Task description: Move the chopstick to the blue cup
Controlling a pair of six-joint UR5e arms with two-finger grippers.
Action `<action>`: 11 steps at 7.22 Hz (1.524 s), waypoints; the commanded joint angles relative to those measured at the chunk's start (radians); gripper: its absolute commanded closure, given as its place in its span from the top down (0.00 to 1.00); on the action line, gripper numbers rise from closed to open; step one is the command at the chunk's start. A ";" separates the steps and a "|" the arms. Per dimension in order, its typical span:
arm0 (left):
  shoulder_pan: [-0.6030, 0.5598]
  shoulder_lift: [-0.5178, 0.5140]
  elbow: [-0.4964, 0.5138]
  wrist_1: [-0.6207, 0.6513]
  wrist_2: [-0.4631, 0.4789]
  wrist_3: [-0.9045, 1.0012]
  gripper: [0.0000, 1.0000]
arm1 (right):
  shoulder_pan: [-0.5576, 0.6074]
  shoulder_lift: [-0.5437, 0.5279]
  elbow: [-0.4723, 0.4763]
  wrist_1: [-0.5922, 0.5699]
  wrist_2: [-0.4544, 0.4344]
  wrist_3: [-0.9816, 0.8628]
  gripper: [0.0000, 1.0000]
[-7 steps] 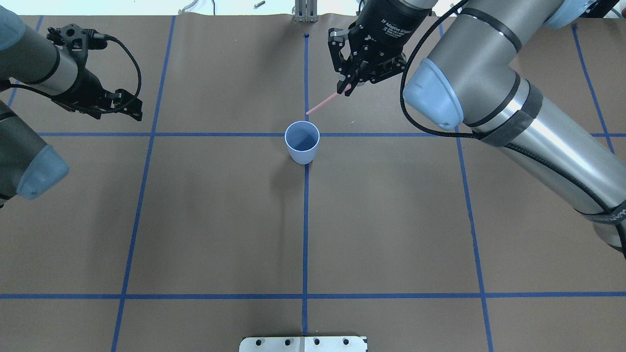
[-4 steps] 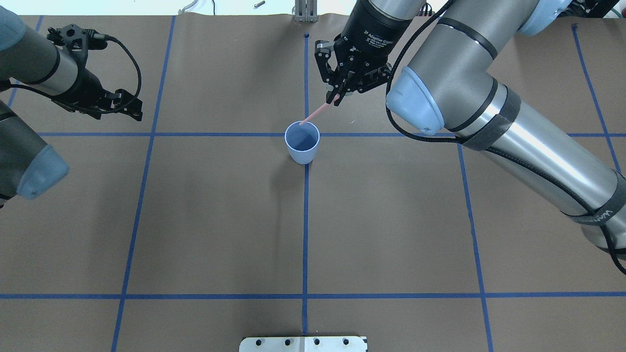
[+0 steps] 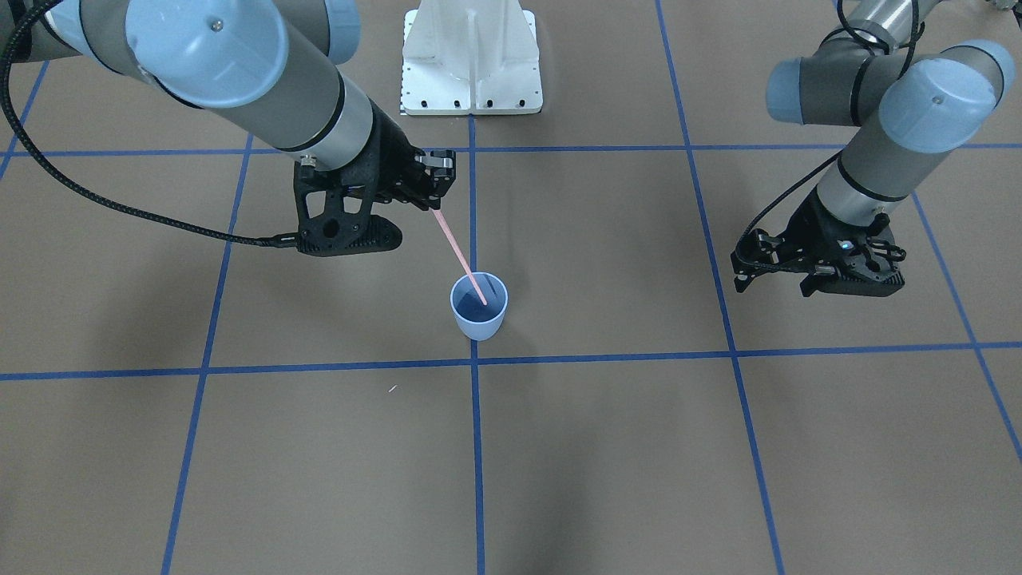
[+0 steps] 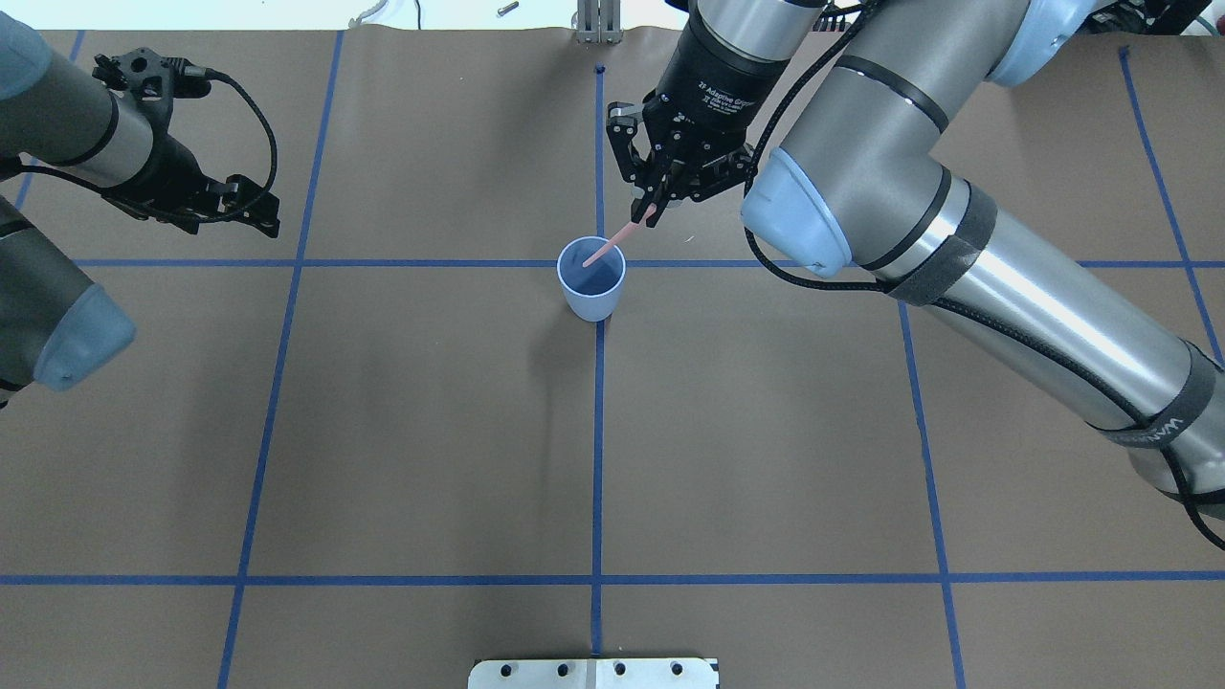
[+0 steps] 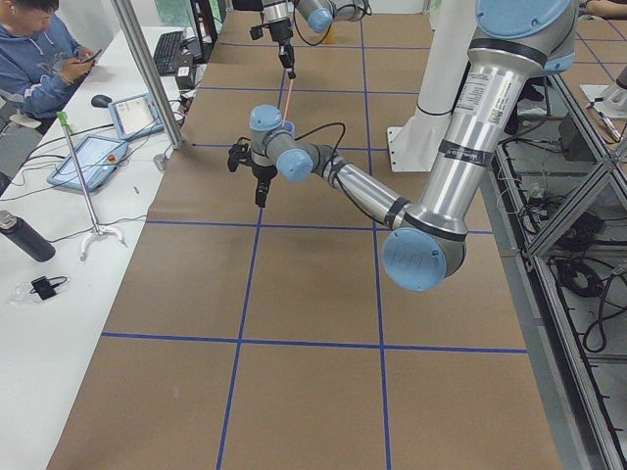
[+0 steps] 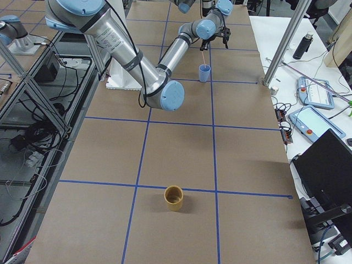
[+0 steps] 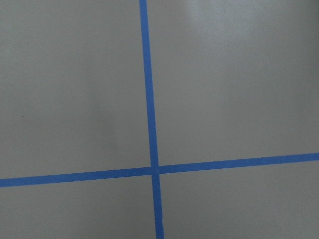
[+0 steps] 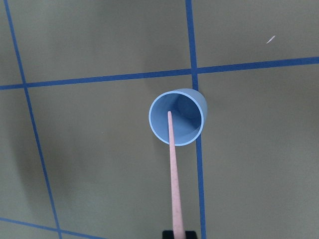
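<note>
The blue cup (image 4: 591,292) stands upright where two blue tape lines cross at the table's middle. My right gripper (image 4: 654,206) hangs just beyond it and to the right, shut on the upper end of the pink chopstick (image 4: 612,246). The stick slants down, and its lower tip is inside the cup's mouth. The front view shows the chopstick (image 3: 459,251) reaching into the cup (image 3: 479,321) from the right gripper (image 3: 437,204). The right wrist view looks down the chopstick (image 8: 172,169) into the cup (image 8: 192,130). My left gripper (image 4: 276,215) hovers open and empty far to the left.
A white metal base plate (image 4: 593,673) sits at the table's near edge. A tan cup (image 6: 174,198) stands far off on the robot's right end of the table. A seated person (image 5: 39,59), tablets and a dark bottle are at a side table beyond the far edge.
My right gripper has moved left and nearer with the chopstick. The stick's lower tip went from beyond the cup's rim to inside its mouth. The left arm has stayed still.
</note>
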 commanded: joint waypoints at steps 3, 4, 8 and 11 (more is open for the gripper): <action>0.000 0.002 -0.002 -0.002 0.000 0.000 0.98 | -0.015 0.010 -0.057 0.004 -0.011 -0.015 0.00; 0.000 0.002 -0.002 -0.002 0.000 -0.002 0.98 | -0.018 0.010 -0.080 0.009 -0.013 -0.018 0.00; 0.000 0.006 -0.002 -0.002 0.000 0.000 0.98 | -0.030 0.013 -0.088 0.010 -0.022 -0.029 0.75; 0.000 0.005 0.000 -0.002 0.000 0.002 0.98 | 0.023 0.007 -0.069 0.009 -0.016 -0.030 1.00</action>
